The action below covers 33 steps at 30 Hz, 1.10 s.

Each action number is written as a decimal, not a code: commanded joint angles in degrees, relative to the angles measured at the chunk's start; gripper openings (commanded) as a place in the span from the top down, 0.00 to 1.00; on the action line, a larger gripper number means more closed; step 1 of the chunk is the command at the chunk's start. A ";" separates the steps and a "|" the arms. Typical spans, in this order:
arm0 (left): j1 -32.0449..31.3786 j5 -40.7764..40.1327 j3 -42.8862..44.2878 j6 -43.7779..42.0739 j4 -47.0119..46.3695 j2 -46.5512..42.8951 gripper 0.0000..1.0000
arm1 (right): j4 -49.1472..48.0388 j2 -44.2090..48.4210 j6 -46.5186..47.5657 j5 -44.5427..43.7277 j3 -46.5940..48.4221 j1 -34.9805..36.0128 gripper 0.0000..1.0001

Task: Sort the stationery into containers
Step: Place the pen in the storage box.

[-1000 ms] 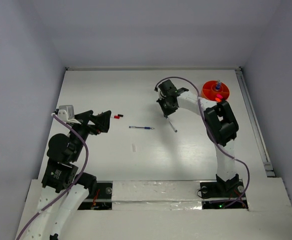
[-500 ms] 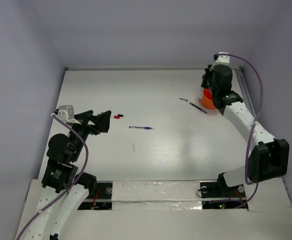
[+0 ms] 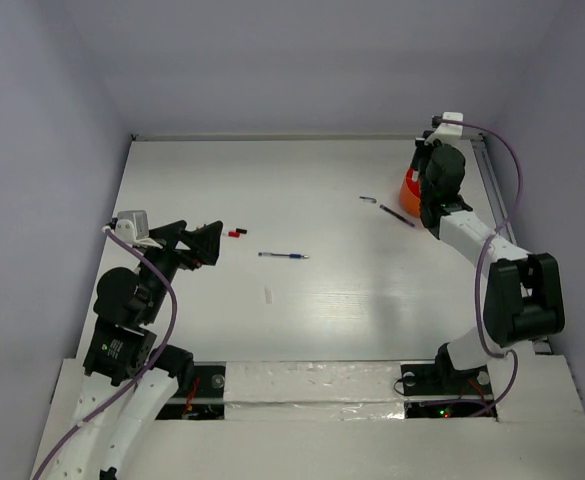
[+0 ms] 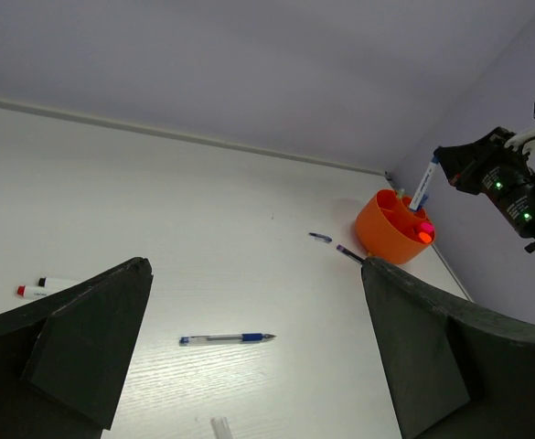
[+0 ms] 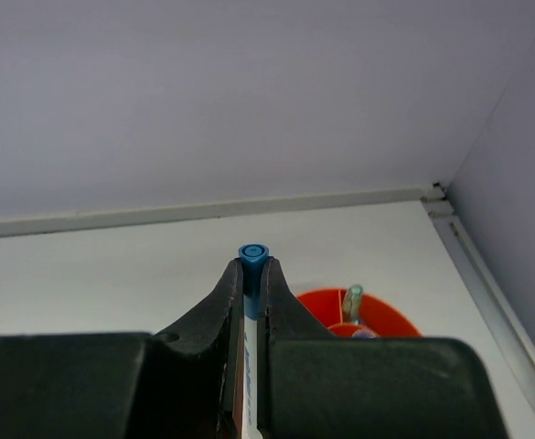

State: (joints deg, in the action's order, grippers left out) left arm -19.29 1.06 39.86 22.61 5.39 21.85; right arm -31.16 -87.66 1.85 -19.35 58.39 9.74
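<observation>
While in right end effector (image 5: pixel 252 279), pen (image 5: pixel 252 254) near-upright, blue end up, over cup (image 4: pixel 384 242).

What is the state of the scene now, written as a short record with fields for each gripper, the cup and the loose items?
left gripper: open, holding nothing
right gripper: shut on blue-capped pen, at the orange cup
orange cup: far right of the table, some items standing in it
loose on table: blue pen in the middle; dark pen beside the cup; two small markers near the left gripper
</observation>
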 commanded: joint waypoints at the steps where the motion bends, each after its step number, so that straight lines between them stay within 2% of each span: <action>1: -0.22 0.61 -0.31 -0.02 -2.93 -0.31 0.01 | -11.73 -1.28 6.93 0.37 0.14 -0.25 1.00; 4: -0.22 0.70 -0.22 -0.02 -3.01 -0.31 0.01 | -11.56 -3.74 9.92 0.46 1.19 -0.25 1.00; 14: -0.22 0.52 -0.22 -0.11 -2.93 -0.93 0.01 | -11.91 -6.74 10.54 1.86 -1.79 -0.25 1.00; 25: -0.22 0.35 -0.22 -0.02 -2.93 -1.98 0.01 | -13.14 -6.82 10.63 -1.21 -6.45 -0.25 1.00; 33: -0.75 0.08 -0.22 -0.02 -2.84 -2.60 0.01 | -10.25 -5.51 9.94 -1.91 -7.50 -0.25 1.00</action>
State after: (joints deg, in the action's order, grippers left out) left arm -19.81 1.04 39.86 22.59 5.39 19.99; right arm -39.40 -94.30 12.23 -19.57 51.57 9.72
